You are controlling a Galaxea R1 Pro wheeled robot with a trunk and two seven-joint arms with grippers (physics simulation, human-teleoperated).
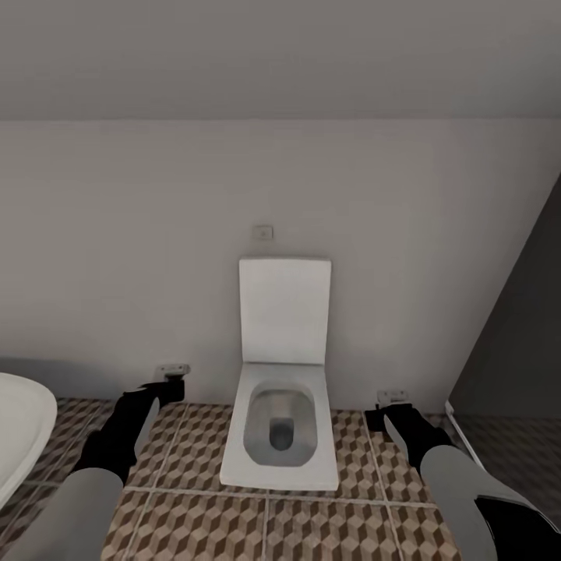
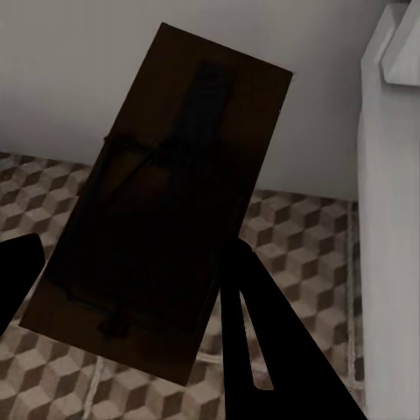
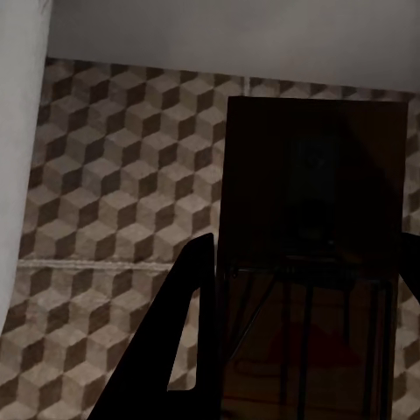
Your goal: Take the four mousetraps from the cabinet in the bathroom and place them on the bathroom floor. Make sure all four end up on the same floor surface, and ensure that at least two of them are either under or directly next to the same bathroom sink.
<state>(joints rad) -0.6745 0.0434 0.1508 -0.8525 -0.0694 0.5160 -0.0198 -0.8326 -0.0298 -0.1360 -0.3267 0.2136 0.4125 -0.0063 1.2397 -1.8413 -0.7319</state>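
Head view: either side of the white square toilet (image 1: 279, 425), the left hand (image 1: 170, 382) and right hand (image 1: 393, 405) hang over the cube-patterned bathroom floor (image 1: 195, 514).

Left wrist view: a flat dark-brown mousetrap (image 2: 157, 206) with wire parts is clamped between the black fingers (image 2: 262, 350), its long axis tilted.

Right wrist view: the second mousetrap (image 3: 311, 262) is pinched likewise, its long axis along the fingers (image 3: 188, 341).

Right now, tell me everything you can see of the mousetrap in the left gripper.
The mousetrap is a flat dark-brown rectangular slab, wood by its look, with thin dark wire parts and a bar along its face. It is held tilted between the left gripper's black fingers, above the cube-patterned floor, with the pale wall behind. It looks intact; finer detail is too dark to tell.
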